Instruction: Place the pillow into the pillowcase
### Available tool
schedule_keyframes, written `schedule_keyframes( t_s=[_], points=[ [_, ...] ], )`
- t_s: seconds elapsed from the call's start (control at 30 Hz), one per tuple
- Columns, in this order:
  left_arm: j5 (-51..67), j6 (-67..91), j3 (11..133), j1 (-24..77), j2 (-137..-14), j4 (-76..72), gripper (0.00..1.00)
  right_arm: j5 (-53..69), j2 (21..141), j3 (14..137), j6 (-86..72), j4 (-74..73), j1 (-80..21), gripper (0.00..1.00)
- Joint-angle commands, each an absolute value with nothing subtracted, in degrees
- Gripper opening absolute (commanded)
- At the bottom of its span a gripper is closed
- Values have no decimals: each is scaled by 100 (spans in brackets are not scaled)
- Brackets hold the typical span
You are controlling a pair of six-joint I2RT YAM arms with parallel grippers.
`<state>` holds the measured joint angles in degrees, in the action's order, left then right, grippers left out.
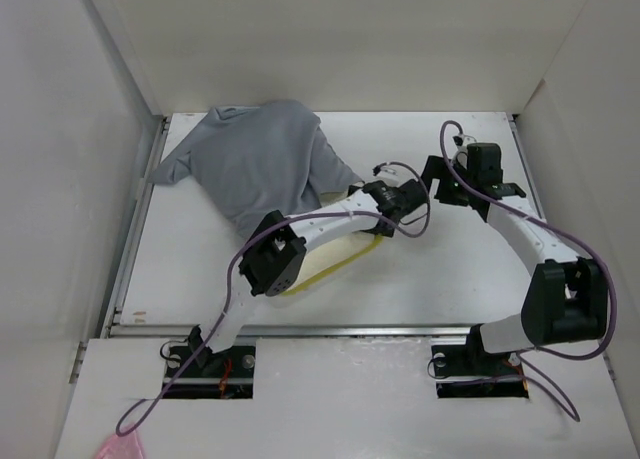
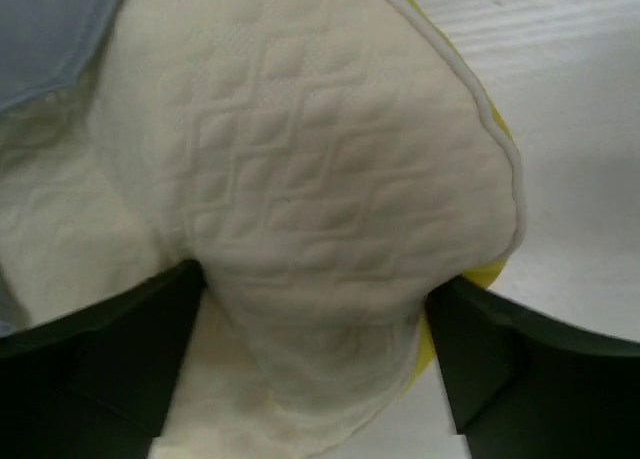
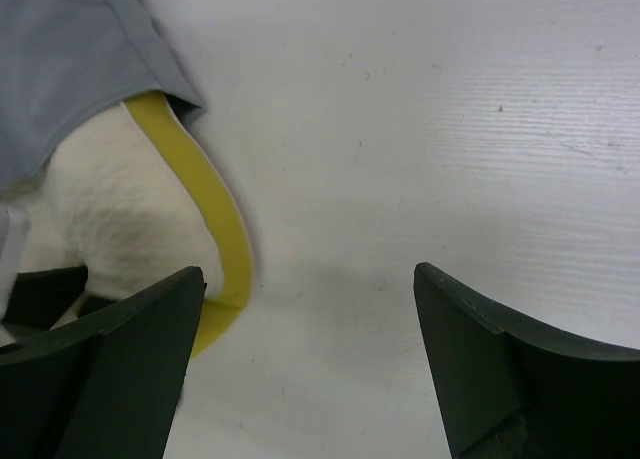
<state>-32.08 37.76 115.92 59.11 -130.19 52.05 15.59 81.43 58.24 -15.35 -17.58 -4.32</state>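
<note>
I see the pillow with its far end covered by the hem of the grey pillowcase, its cream face and yellow band showing at the near end. My left gripper is closing on a bunched corner of the pillow, quilted fabric bulging between its 2 fingers. Just right of the pillow, my right gripper hangs spread wide over the white table.

The left arm stretches from lower left to the frame's centre, its left gripper closing on a bunched fold of the pillow. The right arm arcs up the right side; its right gripper points left, jaws spread wide and holding nothing.
</note>
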Motion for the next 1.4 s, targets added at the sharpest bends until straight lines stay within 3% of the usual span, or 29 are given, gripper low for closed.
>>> schedule_keyframes(
  t_s=[0.0, 0.07, 0.1, 0.3, 0.5, 1.0, 1.17, 1.23, 1.27, 1.3, 1.33, 1.37],
  points=[
    [-3656, 4052, 11181, 5476, -13271, 5889, 74, 1890, 7910, 5872, -1485, -1573, -352, 91],
    [-3560, 3973, 11013, 5476, -13333, 5818, 19, 2065, 7910, 5801, -1485, -1503, -291, 91],
    [-3560, 3973, 11013, 5476, -13333, 5818, 0, 2065, 7910, 5801, -1485, -1425, -290, 91],
    [-4569, 4421, 11197, 5687, -11903, 6486, 0, 3047, 7963, 5644, -1195, -766, -290, 91],
    [-4641, 4149, 11135, 5555, -10242, 6381, 0, 2436, 8331, 5625, -1178, -45, -1123, 89],
    [-4509, 4017, 11426, 5484, -9817, 6486, 0, 3225, 9738, 6179, -2188, 2354, -2855, 87],
    [-4456, 4017, 11426, 5484, -9817, 6486, 0, 2585, 10299, 6564, -2556, 2645, -3103, 87],
    [-4456, 4069, 11426, 5484, -9765, 6486, 0, 2165, 10519, 6801, -2802, 2750, -3103, 74],
    [-4456, 4069, 11426, 5484, -9712, 6486, 0, 2162, 10686, 6872, -2856, 2803, -3024, 61],
    [-4456, 4069, 11356, 5484, -9712, 6486, 0, 2084, 10687, 6873, -2970, 2882, -3023, 27],
    [-4456, 4130, 11355, 5484, -9712, 6486, 0, 1839, 10688, 6873, -3032, 3013, -2945, 13],
    [-4456, 4131, 11216, 5432, -9712, 6486, 0, 1689, 10688, 6725, -3032, 3276, -2892, 5]
  ],
)
